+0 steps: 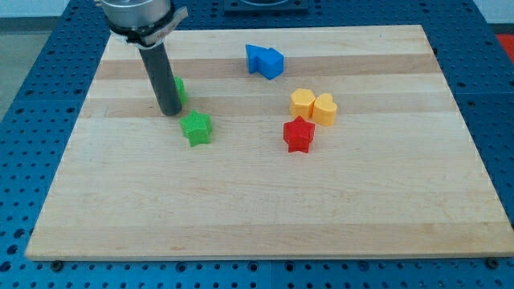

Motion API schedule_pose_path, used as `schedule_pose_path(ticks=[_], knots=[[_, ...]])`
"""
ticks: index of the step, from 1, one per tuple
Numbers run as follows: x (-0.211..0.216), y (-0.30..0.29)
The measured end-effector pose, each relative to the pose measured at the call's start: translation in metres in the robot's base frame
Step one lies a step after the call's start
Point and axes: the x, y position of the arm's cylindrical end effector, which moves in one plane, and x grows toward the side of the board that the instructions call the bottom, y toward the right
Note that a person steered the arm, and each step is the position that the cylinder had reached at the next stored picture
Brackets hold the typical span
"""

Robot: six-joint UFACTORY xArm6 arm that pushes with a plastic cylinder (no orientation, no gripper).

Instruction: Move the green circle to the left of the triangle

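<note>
Rod tip [170,112] touches the green circle [179,88], mostly hidden behind it. Green star [196,128] just below-right. Blue triangle [266,61] well apart, right. No pincer on this arm.

I work in what looks like a robotics lab. A pale wooden board [265,201] rests on a blue metal bench [32,96] drilled with a regular grid of mounting holes, visible beyond every edge and corner. Small coloured plastic blocks [313,107] sit on the board.
</note>
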Motion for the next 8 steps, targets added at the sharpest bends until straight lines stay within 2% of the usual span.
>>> schedule_pose_path(ticks=[2, 3, 5, 8], knots=[[-0.01, -0.053], [-0.024, -0.054], [-0.023, 0.005], [-0.065, 0.038]])
